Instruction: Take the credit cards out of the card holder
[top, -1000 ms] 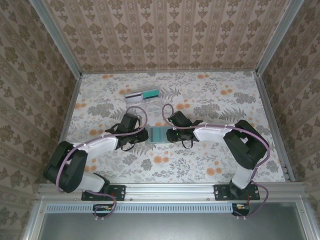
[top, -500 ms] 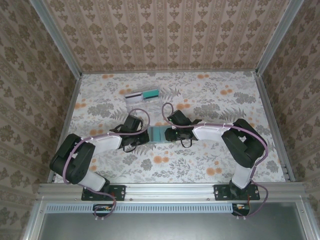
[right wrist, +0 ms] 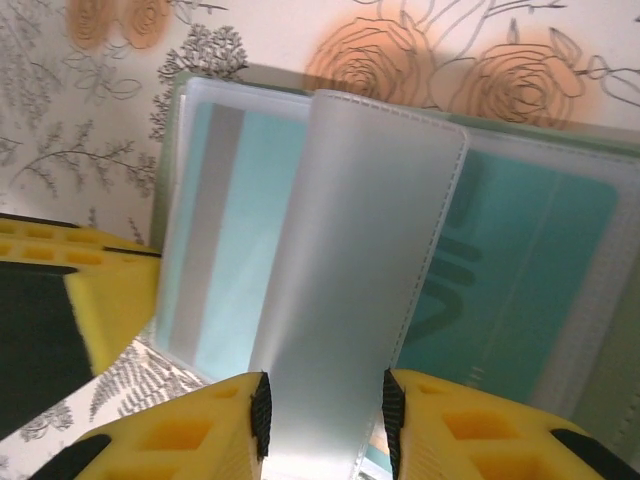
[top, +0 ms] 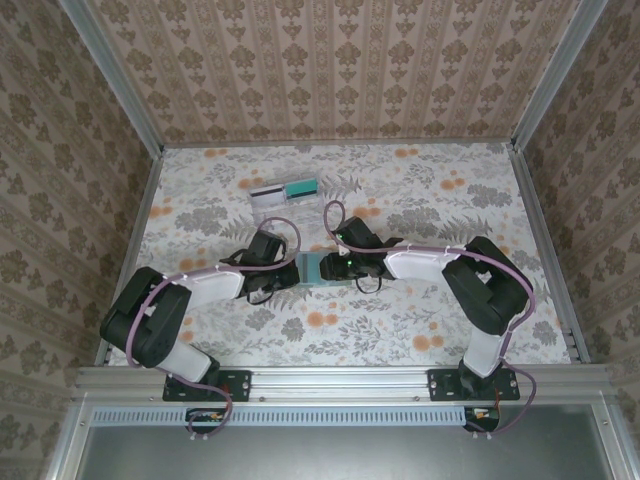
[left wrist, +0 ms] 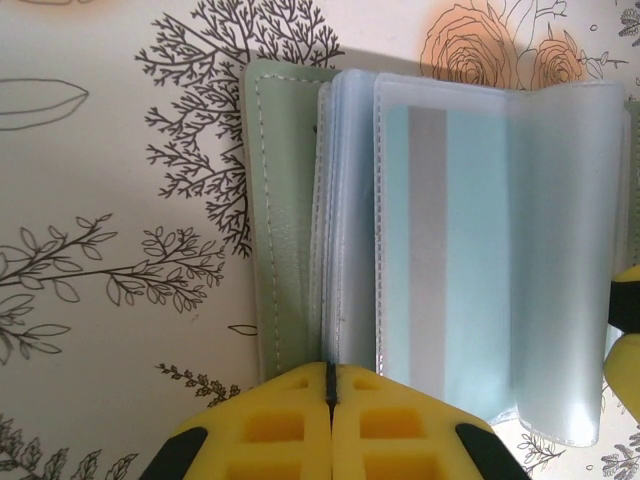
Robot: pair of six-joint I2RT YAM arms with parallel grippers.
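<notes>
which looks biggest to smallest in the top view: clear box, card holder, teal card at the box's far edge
1. clear box
2. card holder, partly covered
3. teal card; close to the holder's visible part, so 2 and 3 are unsure

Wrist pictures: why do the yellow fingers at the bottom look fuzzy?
Left wrist view: the left gripper sits close to the lens and looks soft; the card holder is sharper. Right wrist view: the right gripper is soft likewise.

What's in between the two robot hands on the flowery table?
The open card holder, lying on the table with the left gripper at one side and the right gripper at the other. The top camera shows it.
</notes>
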